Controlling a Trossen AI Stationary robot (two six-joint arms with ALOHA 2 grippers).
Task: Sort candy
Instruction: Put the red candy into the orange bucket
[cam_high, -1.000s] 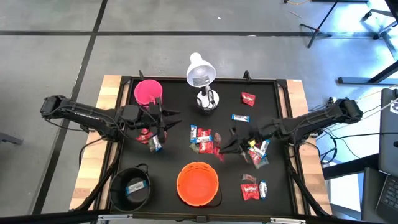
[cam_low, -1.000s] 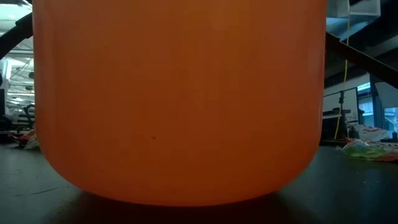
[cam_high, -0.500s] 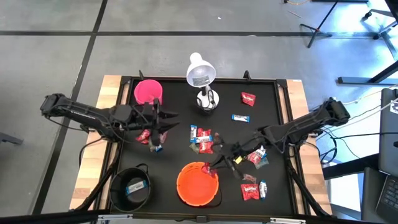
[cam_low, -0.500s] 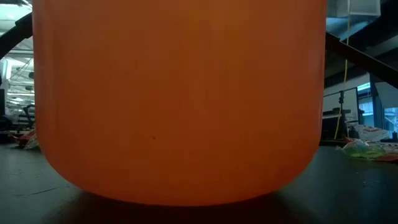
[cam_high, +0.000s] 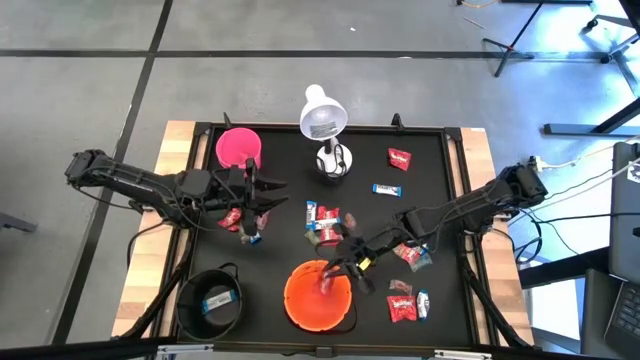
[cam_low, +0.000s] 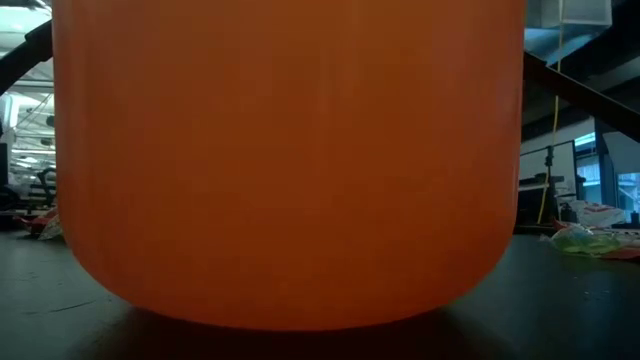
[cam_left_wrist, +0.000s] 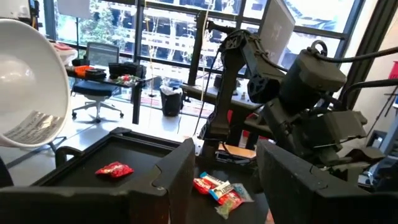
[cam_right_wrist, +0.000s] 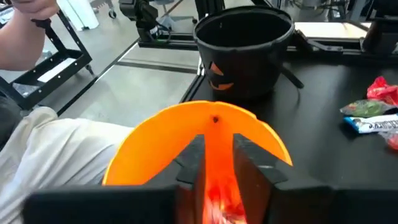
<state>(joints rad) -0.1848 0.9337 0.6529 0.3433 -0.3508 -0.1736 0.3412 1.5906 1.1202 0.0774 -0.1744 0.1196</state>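
Note:
The candy lies in loose heaps on the black table: mid-table (cam_high: 325, 225), right (cam_high: 412, 252), near right (cam_high: 405, 302), and by my left gripper (cam_high: 240, 222). My right gripper (cam_high: 340, 274) (cam_right_wrist: 219, 155) hangs open over the orange bowl (cam_high: 318, 296) (cam_right_wrist: 199, 134). A blurred red candy (cam_right_wrist: 221, 208) (cam_high: 328, 285) shows below its fingers, inside the bowl. My left gripper (cam_high: 264, 196) (cam_left_wrist: 221, 180) stays level and open above the table's left half, holding nothing.
A black bucket (cam_high: 212, 300) (cam_right_wrist: 244, 43) with a blue-and-white candy stands near left, a pink cup (cam_high: 238, 148) far left, a white lamp (cam_high: 322, 120) at the far middle. Single candies (cam_high: 398, 157) lie far right. In the low view the orange bowl (cam_low: 290, 160) blocks nearly everything.
My right gripper has travelled from the candy heap right of centre toward the table's near edge and left, ending over the orange bowl. A red candy now shows inside the bowl, where none showed before.

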